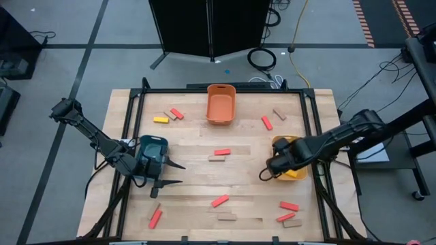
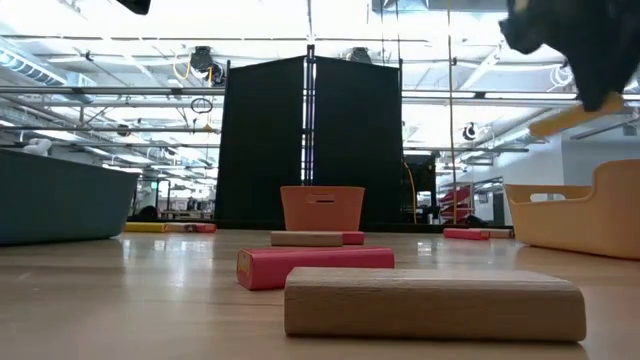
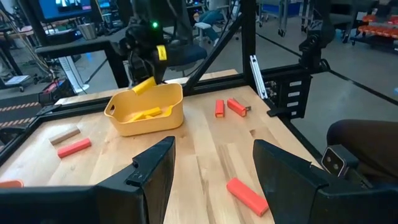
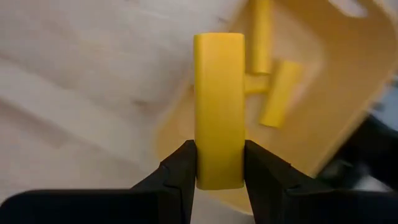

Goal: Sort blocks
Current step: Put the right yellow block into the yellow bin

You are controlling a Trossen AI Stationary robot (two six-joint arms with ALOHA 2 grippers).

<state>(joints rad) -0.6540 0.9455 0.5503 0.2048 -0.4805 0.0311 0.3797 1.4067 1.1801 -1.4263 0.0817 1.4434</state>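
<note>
- A yellow block (image 4: 218, 111) is clamped in the right hand (image 4: 219, 168) above the yellow bin (image 3: 147, 112).
- The left hand (image 3: 211, 174) is held apart, empty, beside the teal bin (image 1: 152, 151).
- Other blocks (image 1: 221, 201) are scattered over the bench (image 1: 245, 146).

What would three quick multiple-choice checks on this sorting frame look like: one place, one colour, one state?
1. Where is the right gripper?
A. over the orange bin
B. at the yellow bin's edge
C. beside the teal bin

2. What colour is the block it holds?
A. red
B. tan
C. yellow

3. How does the left gripper stand?
A. open, holding nothing
B. shut on a red block
C. shut on a tan block

Key: 1 B, the high view shows it at that bin on the table's right. 2 C, the right wrist view shows a yellow bar between the fingers. 3 A, its fingers are spread with bare table between them.
</note>
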